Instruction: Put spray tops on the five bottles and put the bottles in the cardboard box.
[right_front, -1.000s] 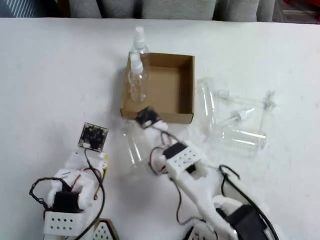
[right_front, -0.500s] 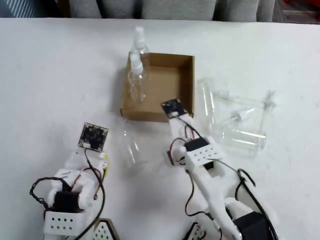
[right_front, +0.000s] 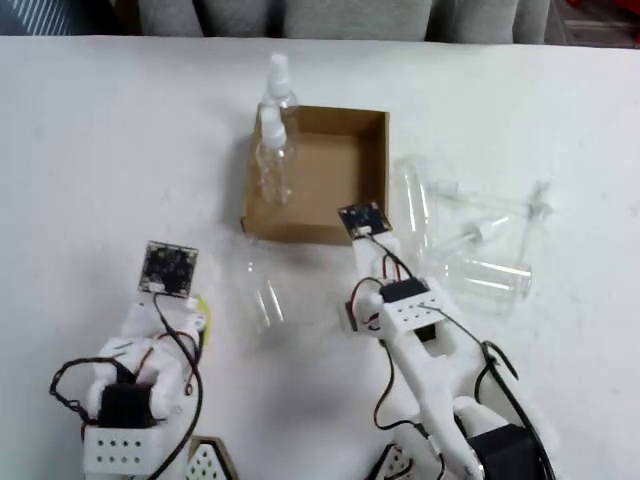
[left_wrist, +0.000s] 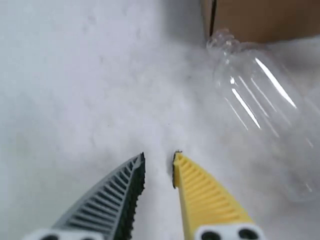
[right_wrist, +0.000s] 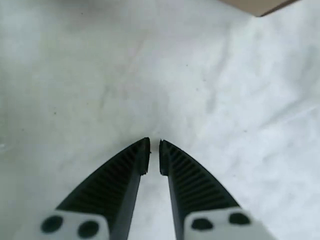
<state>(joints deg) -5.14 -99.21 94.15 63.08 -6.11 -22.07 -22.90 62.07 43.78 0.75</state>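
The open cardboard box (right_front: 340, 175) sits mid-table. One clear bottle with a spray top (right_front: 272, 160) stands at its left wall, and another (right_front: 277, 88) stands inside the box at its back left corner. A topless clear bottle (right_front: 258, 290) lies on the table in front of the box, also seen as the bottle (left_wrist: 260, 100) ahead of my left gripper (left_wrist: 159, 161), which is slightly open and empty, short of the bottle. My right gripper (right_wrist: 154, 155) is shut on nothing over bare table near the box's front right corner (right_wrist: 260, 5).
Right of the box lie more topless clear bottles (right_front: 480, 275) and loose spray tops (right_front: 470, 235) in a heap. The left arm (right_front: 150, 320) is at the front left, the right arm (right_front: 405, 305) at the front centre-right.
The right arm swung from the lying bottle rightward to the box's front right corner, leaving the bottle on the table. The left arm's wrist shifted slightly left and forward.
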